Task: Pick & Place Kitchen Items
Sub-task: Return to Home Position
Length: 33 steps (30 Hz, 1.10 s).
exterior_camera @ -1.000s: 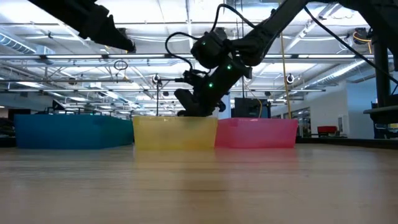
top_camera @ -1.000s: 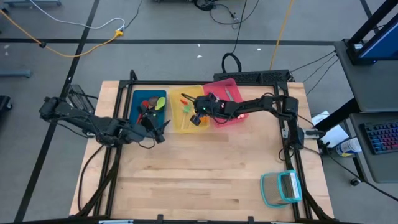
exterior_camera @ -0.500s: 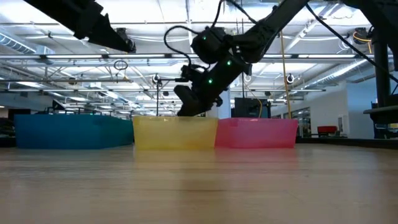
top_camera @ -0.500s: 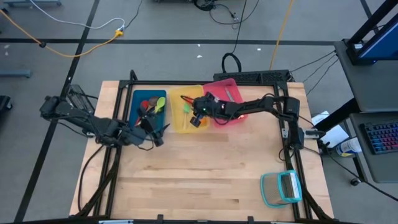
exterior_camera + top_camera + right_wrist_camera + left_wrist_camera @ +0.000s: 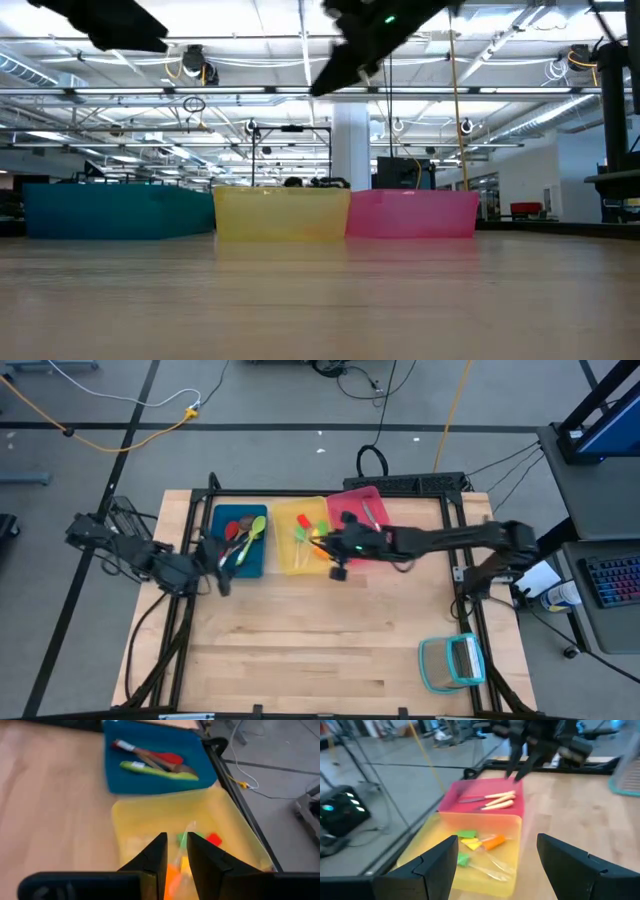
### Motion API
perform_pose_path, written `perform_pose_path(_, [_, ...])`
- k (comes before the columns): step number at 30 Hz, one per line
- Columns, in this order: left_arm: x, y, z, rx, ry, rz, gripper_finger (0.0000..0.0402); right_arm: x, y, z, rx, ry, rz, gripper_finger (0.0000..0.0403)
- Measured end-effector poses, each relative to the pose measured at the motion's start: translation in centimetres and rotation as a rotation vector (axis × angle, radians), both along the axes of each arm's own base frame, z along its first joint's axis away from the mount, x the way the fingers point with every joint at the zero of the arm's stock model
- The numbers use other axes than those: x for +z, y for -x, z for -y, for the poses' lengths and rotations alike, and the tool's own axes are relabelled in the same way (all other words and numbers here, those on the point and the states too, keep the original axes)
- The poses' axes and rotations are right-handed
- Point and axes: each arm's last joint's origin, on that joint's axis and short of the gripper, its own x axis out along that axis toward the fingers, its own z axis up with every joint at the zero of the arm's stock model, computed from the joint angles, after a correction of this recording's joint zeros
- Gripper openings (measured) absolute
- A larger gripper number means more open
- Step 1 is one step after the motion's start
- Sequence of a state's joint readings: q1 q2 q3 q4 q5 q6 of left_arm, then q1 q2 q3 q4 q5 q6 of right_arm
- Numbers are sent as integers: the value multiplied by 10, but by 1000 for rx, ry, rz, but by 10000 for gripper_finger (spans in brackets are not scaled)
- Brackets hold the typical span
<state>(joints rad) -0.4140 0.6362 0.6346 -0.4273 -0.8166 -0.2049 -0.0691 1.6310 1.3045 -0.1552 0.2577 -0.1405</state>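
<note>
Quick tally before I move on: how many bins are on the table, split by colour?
Blue bin: 1
Yellow bin: 1
Pink bin: 1
Total: 3

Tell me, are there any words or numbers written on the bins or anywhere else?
No text can be read in any view.
The blue bin, yellow bin and pink bin: plain walls, no labels or signs.
The keyboard beside the table: its keys are too small to read.
</note>
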Motion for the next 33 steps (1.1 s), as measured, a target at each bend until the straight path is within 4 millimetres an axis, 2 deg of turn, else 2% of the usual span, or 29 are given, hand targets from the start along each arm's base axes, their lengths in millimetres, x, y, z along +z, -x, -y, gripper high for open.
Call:
perform_pose_path(4, [3, 25, -9, -86, 76, 31, 273, 16, 40, -17, 69, -9, 57, 55])
perform_pose_path(7, [-3, 35, -10, -194, 101, 71, 273, 14, 76, -23, 147, -67, 155, 48])
perform_pose_path(13, [-31, 28, -4, -372, 30, 241, 273, 1, 138, -22, 73, -97, 400, 34])
perform_pose_path(17, [-52, 24, -3, -458, -64, 246, 273, -12, 170, -22, 85, -63, 435, 24])
perform_pose_path(24, [-58, 20, -8, -567, -133, 347, 273, -33, 207, -21, 116, -85, 502, 6])
perform_pose_path(30, [-77, 16, -17, -485, -127, 338, 273, -52, 223, -21, 117, -69, 565, 1])
perform_pose_path(33, [-88, 15, -21, -449, -126, 386, 273, -63, 230, -21, 116, -74, 563, 1])
